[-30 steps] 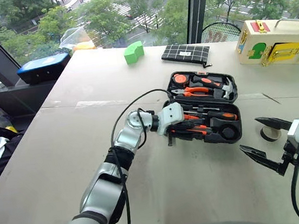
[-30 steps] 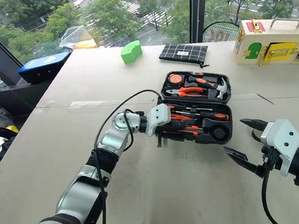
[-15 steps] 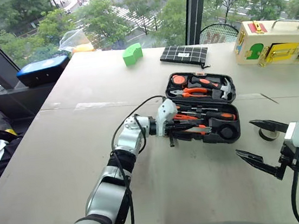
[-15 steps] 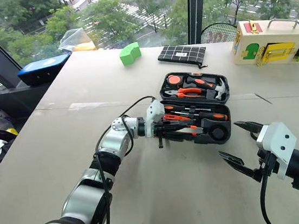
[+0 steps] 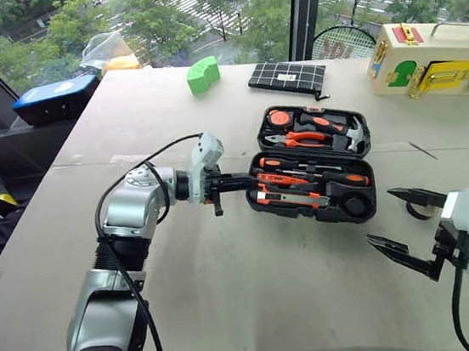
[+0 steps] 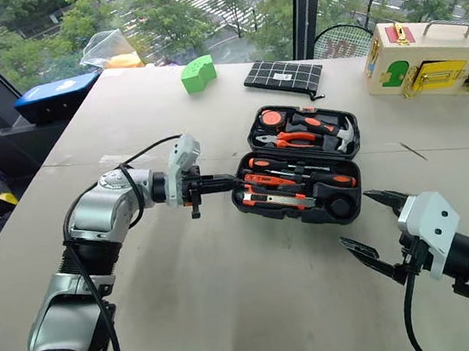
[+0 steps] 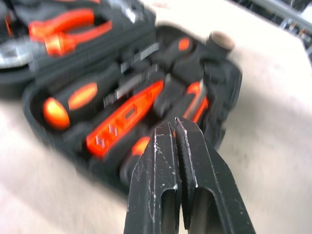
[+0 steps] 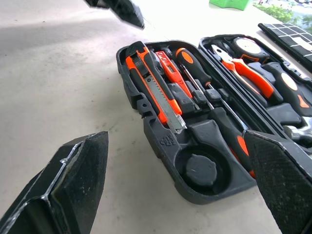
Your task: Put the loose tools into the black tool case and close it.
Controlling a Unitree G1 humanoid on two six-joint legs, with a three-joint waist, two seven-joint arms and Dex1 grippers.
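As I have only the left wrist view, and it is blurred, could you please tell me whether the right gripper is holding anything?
Observer: No. The right gripper is open and empty, hovering over the table off the right end of the black tool case.
Operator: Thank you. Is the round recess in the case filled?
Observer: No. The right wrist view shows the round recess empty.
Operator: And is the lid standing up?
Observer: No. The lid lies open and flat on the table, with the orange-handled pliers in it.
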